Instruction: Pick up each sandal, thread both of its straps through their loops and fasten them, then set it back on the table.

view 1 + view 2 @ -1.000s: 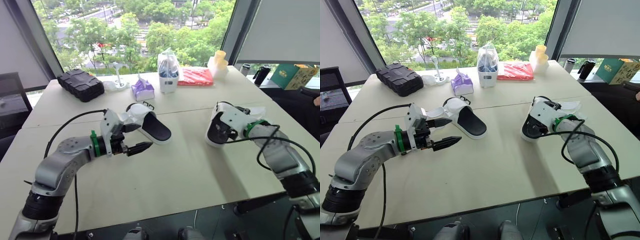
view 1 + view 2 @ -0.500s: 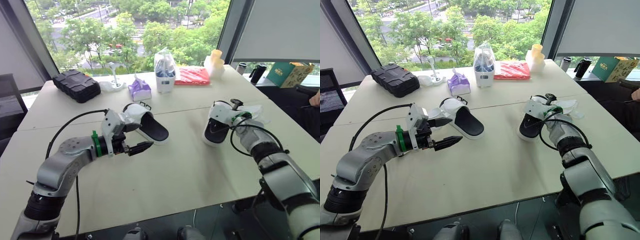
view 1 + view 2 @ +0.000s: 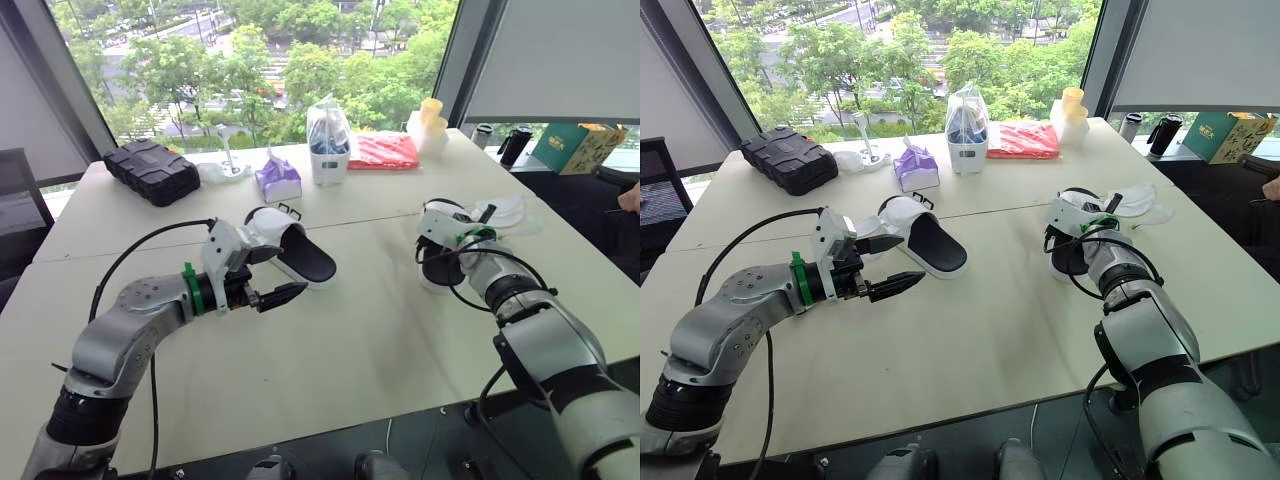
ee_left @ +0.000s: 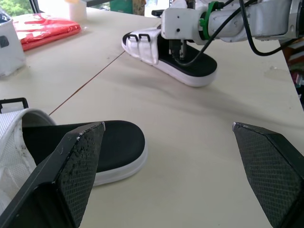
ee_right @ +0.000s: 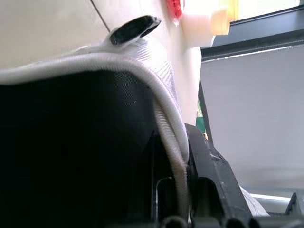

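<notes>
Note: found right gripper [image 4: 178, 51] pinching the white fabric strap [image 4: 147, 47] of the black-soled sandal [image 4: 192, 69] near the pale table's [image 3: 350, 340] right edge, left gripper [image 4: 168, 126] spread; judged it light, strap floppy, sole rim the surer hold.

The left arm [image 3: 130, 318] and right arm [image 3: 545, 340] are silver-grey shells with black joints. A green ring [image 3: 187, 283] bands each wrist beside a white housing [image 3: 222, 255]. Black cables [image 3: 130, 255] loop outside both forearms. The left gripper [image 4: 168, 126] has black wedge fingers [image 4: 78, 166] with cross-hatched faces.
</notes>
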